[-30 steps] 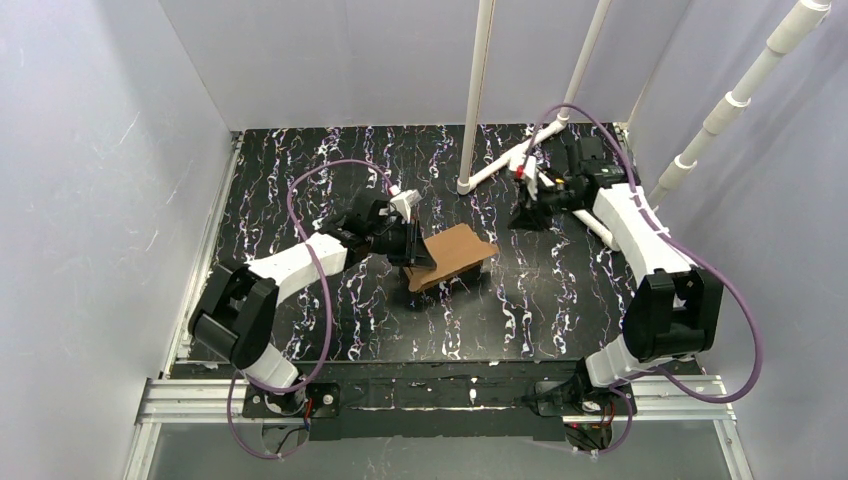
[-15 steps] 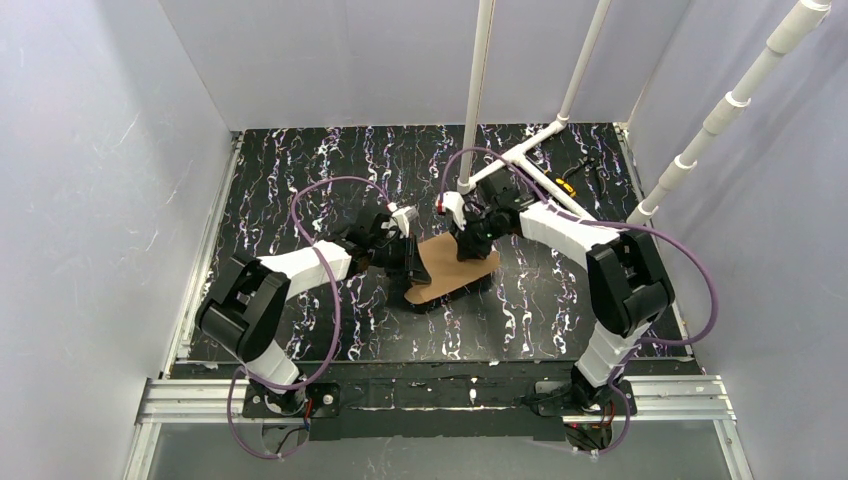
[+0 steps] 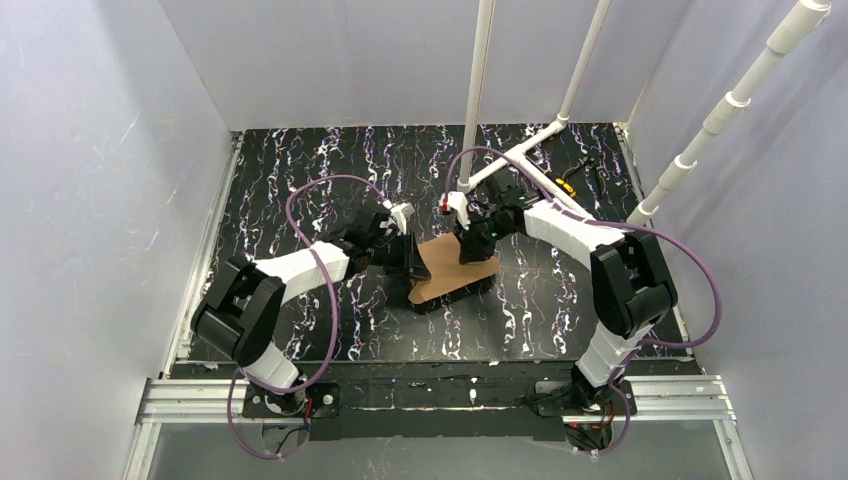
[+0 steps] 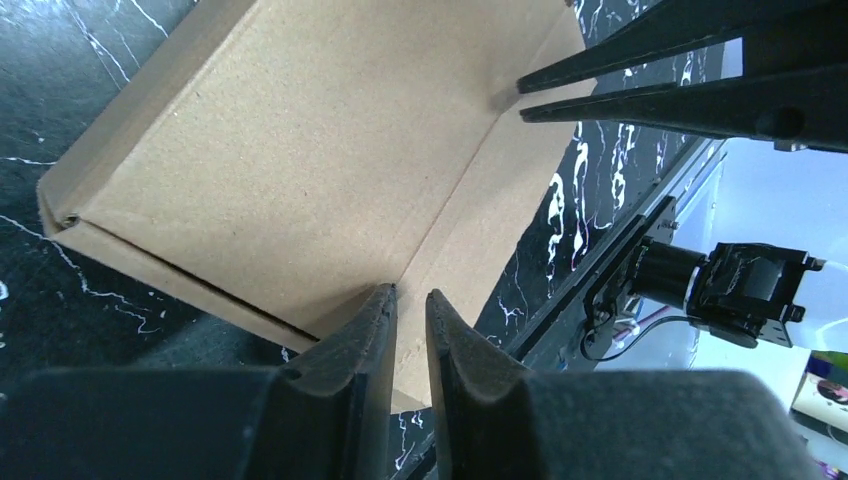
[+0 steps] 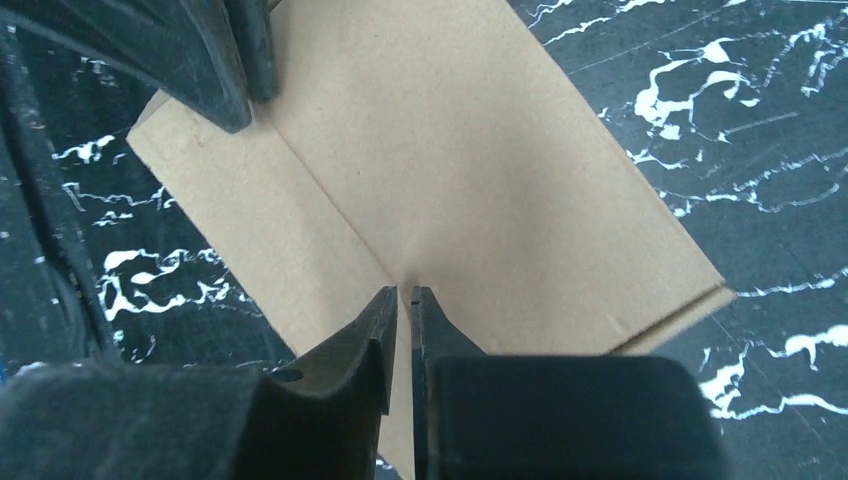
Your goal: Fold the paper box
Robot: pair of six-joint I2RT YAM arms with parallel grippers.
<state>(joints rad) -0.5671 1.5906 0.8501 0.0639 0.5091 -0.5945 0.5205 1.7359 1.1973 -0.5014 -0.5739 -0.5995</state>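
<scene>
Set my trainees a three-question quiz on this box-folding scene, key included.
1. True or false: the paper box lies on the table between the two arms.
2. Where do the left end effector tips rest? A) on a crease of the box; B) on a white pipe; C) on bare tabletop.
3. Fill in: the right end effector has its jaws nearly ___.
Key: 1 true; 2 A; 3 shut.
</scene>
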